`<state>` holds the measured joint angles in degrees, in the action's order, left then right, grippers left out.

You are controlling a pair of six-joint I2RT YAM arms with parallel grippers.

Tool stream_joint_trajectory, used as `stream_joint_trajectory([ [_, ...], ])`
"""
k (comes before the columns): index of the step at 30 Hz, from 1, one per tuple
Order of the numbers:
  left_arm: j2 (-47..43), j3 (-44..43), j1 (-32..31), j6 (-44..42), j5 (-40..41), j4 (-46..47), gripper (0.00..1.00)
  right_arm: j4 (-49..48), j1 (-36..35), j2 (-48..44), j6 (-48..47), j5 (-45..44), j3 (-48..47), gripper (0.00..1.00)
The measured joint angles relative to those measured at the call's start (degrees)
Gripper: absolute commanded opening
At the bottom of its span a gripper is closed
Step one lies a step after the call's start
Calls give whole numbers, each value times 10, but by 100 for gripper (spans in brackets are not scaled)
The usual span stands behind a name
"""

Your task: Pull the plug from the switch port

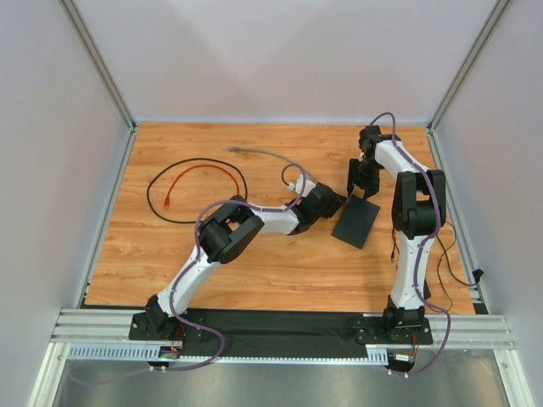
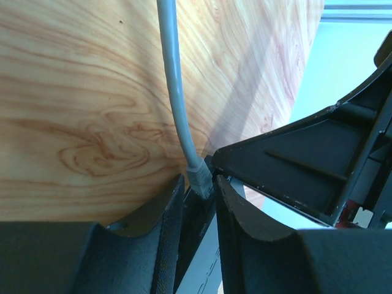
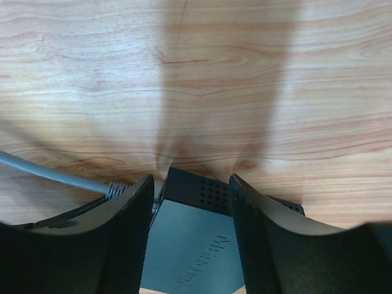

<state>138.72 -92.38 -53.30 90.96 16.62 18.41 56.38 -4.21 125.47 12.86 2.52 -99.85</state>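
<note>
The switch (image 1: 356,222) is a flat black box lying on the wooden table, with raised lettering on its top (image 3: 196,245). A grey cable (image 1: 271,157) curves in from the far left and ends in the plug (image 2: 199,179), which sits at the switch's left edge. My left gripper (image 1: 333,203) reaches in from the left, and its narrow jaws (image 2: 201,181) are closing around the plug. My right gripper (image 1: 363,188) hovers over the switch's far end. Its fingers (image 3: 191,180) are apart above the top face, gripping nothing. The plug's ribbed boot (image 3: 117,190) shows beside the left finger.
A black cord loop (image 1: 161,203) with a red cable (image 1: 199,174) inside it lies at the left of the table. A thin black cord (image 1: 458,271) trails along the right edge. White walls with metal posts close in three sides.
</note>
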Motion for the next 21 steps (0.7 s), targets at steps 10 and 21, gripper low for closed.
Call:
stream_joint_trajectory([
  [10,-2,2,-5,-1,-6,1,34,0,0,-2,3,0,0,54],
  [21,2,-4,-7,22,-1,-8,30,-1,0,-11,4,1,2,54],
])
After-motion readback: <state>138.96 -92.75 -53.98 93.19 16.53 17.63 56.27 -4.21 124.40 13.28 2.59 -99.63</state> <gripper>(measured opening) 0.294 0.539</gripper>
